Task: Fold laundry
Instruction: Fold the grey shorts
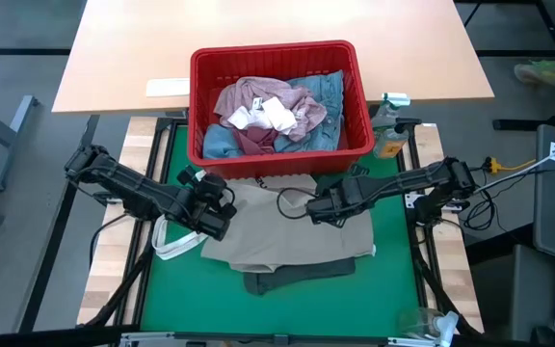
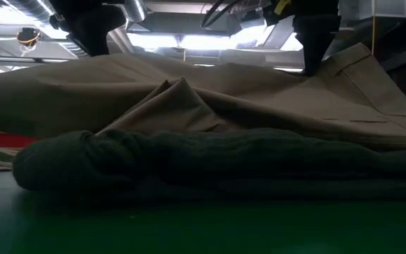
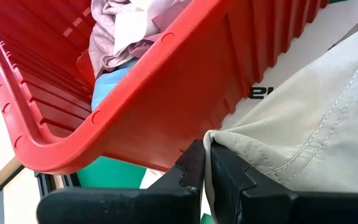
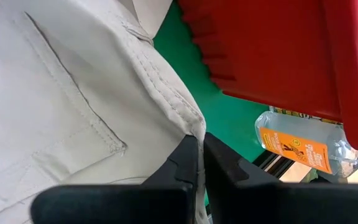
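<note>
The beige trousers (image 1: 287, 226) lie spread on the green mat, their near part resting on the dark green top (image 1: 297, 275), which shows as a dark roll in front in the low view (image 2: 189, 159). My left gripper (image 1: 215, 207) is shut on the trousers' left far edge. My right gripper (image 1: 321, 207) is shut on their right far edge. The mottled pink top (image 1: 277, 120), white socks (image 1: 263, 116) and blue denim jeans (image 1: 330, 92) lie heaped in the red basket (image 1: 200, 96). My left gripper pinches a stitched edge of the beige trousers (image 3: 229, 146) between its two fingers, coming slanting down from the table's left. The cloth runs away from the fingers in a smooth sheet, raised off the mat there. One layer or several, I cannot tell. My right gripper pinches the trousers' double-stitched edge (image 4: 188, 118), beside a sewn pocket (image 4: 73, 118), between its two fingers. The fingers come steeply from above and from the right. The edge is raised (image 2: 316, 67) while the cloth slopes down onto the dark green top.
The red basket stands just beyond both grippers, at the mat's far edge. A white tote bag (image 1: 176, 241) lies under the trousers' left side. A clear bottle with an orange label (image 1: 390, 135) stands right of the basket. Bare green mat (image 1: 287, 313) lies toward the near edge.
</note>
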